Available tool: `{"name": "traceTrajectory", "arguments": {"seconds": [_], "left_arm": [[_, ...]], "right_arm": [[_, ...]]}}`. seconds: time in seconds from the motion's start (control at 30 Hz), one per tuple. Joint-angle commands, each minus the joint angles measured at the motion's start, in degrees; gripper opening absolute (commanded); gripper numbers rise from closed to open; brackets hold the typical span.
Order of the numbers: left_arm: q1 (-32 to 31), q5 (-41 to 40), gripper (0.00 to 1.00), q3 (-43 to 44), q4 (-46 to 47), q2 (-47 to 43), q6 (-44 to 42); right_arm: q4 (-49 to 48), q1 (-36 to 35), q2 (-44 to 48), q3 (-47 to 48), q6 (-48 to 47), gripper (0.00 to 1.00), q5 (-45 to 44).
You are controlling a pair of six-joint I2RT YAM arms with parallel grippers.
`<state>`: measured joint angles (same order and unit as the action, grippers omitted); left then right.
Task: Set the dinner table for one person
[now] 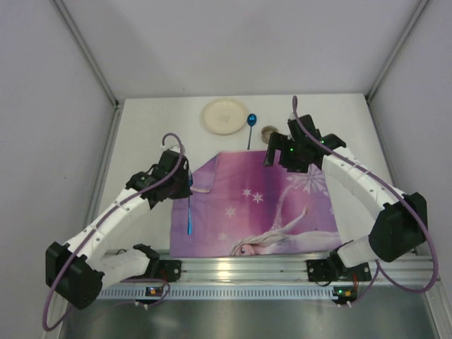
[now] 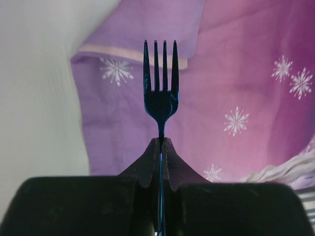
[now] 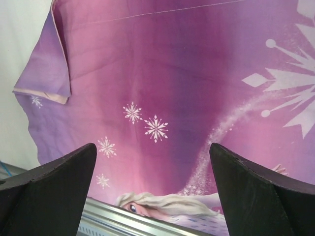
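A white desk [image 1: 141, 134] fills the floor of a walled work cell, running from the two arm bases at its near edge to the back wall, with a purple-pink placemat [image 1: 247, 205] printed with snowflakes and a cartoon girl laid on its near half. The left gripper [image 1: 185, 182] is clamped tight on the thin handle of a blue fork [image 1: 190, 215], seen in the left wrist view with its four tines pointing away from the closed fingers [image 2: 147, 164] and the cloth's left portion behind them. Whether the fork touches the cloth cannot be told. The placemat's far left corner is folded over on itself, showing a pale hem. The right gripper [image 1: 279, 152] hangs above the placemat's far right part with its jaws spread wide and nothing between them. Beyond the placemat, near the back of the desk, a cream plate [image 1: 224, 116] lies flat. A blue spoon [image 1: 251, 127] lies just to its right, and a small tan cup [image 1: 270, 132] stands beside the spoon, close to the right gripper.
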<state>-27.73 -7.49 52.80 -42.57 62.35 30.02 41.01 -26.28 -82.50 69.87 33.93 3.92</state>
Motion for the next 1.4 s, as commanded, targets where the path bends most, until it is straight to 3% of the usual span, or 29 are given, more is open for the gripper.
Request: {"name": "traceTrajectory", "arguments": {"seconds": [0.0, 0.27, 0.33, 0.43, 0.5, 0.53, 0.67, 0.77, 1.03, 1.17, 1.37], "left_arm": [[-3.81, -0.07, 0.00, -4.00, 0.82, -2.40, 7.58], [-6.11, 2.39, 0.00, -13.76, 7.31, -1.79, 14.36], [-6.55, 3.09, 0.04, -15.34, 8.63, -0.65, 15.41], [-6.81, 3.35, 0.31, -16.23, 10.22, 1.19, 15.33], [-6.90, 3.27, 0.40, -15.88, 10.05, 2.42, 14.63], [-7.08, 2.92, 0.53, -14.92, 9.70, 2.60, 13.93], [-7.08, -0.50, 0.78, -9.92, 6.36, 3.22, 10.60], [-7.08, -3.31, 0.78, -4.21, 5.30, 5.58, 5.77], [-7.08, -8.15, 0.74, 10.03, 5.04, 24.73, -9.96], [-7.08, -10.71, 0.70, 14.26, 4.77, 33.78, -14.28], [-7.08, -10.71, 0.66, 16.11, 5.39, 37.58, -16.13]], "right_arm": [[-1.73, -0.88, 1.55, 0.98, 2.10, 0.98, -1.63], [0.11, -0.87, 6.03, -6.32, 1.93, 0.99, -3.66], [0.38, -0.88, 7.17, -7.81, 2.01, 0.99, -3.75], [0.64, -0.79, 8.66, -9.48, 1.84, 0.99, -5.05], [1.00, -0.79, 9.20, -10.01, 1.49, 0.99, -5.68], [1.26, -0.79, 9.72, -10.27, 1.23, 1.00, -6.03], [2.14, -0.79, 11.22, -11.24, 0.96, 1.00, -7.35], [2.23, -0.79, 12.45, -12.56, 1.13, 1.00, -7.96], [2.31, -0.61, 12.80, -13.70, 1.14, 1.00, -8.23], [2.67, -0.09, 12.89, -12.91, 0.26, 1.00, -8.32], [4.07, 1.67, 14.29, -13.52, -0.88, 1.00, -8.67]]}}
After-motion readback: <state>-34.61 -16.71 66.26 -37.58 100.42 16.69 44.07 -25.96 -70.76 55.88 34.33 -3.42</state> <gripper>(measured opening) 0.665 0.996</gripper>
